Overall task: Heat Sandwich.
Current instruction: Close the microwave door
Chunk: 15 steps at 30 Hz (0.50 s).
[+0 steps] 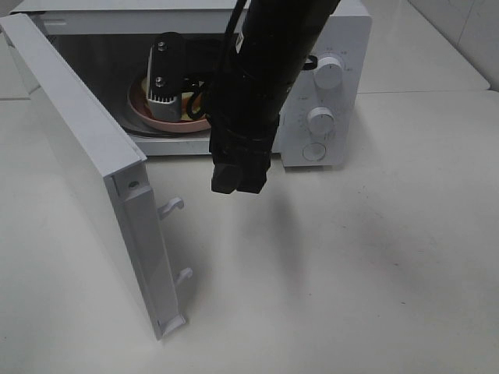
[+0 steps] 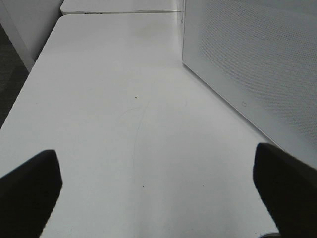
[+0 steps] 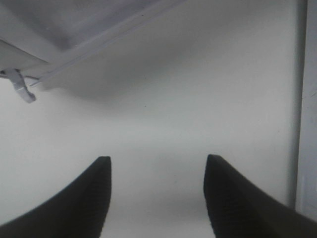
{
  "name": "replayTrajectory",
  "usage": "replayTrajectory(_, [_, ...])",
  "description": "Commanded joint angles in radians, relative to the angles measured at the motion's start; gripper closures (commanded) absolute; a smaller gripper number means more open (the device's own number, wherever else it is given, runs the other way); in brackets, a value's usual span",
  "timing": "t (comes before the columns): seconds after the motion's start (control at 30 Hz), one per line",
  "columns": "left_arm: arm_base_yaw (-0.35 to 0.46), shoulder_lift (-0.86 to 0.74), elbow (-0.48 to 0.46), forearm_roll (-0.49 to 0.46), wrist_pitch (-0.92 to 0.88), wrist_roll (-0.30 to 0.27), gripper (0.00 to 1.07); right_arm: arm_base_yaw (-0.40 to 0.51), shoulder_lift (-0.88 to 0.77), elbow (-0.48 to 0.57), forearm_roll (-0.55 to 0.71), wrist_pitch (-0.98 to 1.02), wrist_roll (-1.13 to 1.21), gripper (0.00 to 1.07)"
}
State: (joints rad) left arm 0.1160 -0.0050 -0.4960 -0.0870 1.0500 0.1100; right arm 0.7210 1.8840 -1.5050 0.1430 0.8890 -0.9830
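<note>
**Loaded, not yet shut**

I had the right gripper (image 1: 238,181) hanging tip-down over the table (image 1: 374,273), just in front of the microwave (image 1: 343,47) opening. Its jaws stood partway apart with nothing between them. The wrist view showed only bare tabletop past the fingers, plus a latch hook (image 3: 19,88) off to one side.

I had the left gripper (image 2: 156,166) spread wide and empty, low over the table beside a perforated white panel (image 2: 247,64). I couldn't tell if that was the door's outer face or the oven's side wall. The high view didn't show that gripper.

I found the sandwich (image 1: 189,109) inside the cavity, on the pink plate (image 1: 148,115) resting on the cavity floor. Only a pale sliver showed, because a black block (image 1: 168,74) on the arm, trailing a cable loop, covered the rest.

The door (image 1: 86,156) stood swung out from the microwave's left edge toward the near edge of the table.

My read was that loading looked done, so the step in hand was getting the right arm clear.

- **Next move:** shutting the door called for a push on its outer face near the free edge.
- **Which arm:** the left gripper looked better placed for that push.
- **Clearance:** the right arm hung in the door's swing arc and had to be out first.
- **After that:** the dials (image 1: 321,121) at the front right edge.
</note>
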Motion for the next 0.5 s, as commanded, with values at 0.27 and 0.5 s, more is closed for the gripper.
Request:
replayTrajectory(0.27, [0.004, -0.021, 0.003, 0.0, -0.012, -0.007, 0.09, 0.004, -0.121, 0.126, -0.007, 0.014, 0.058, 0.51])
replayTrajectory(0.5, [0.004, -0.021, 0.003, 0.0, -0.012, -0.007, 0.09, 0.0, -0.202, 0.193, -0.072, 0.013, 0.172, 0.51])
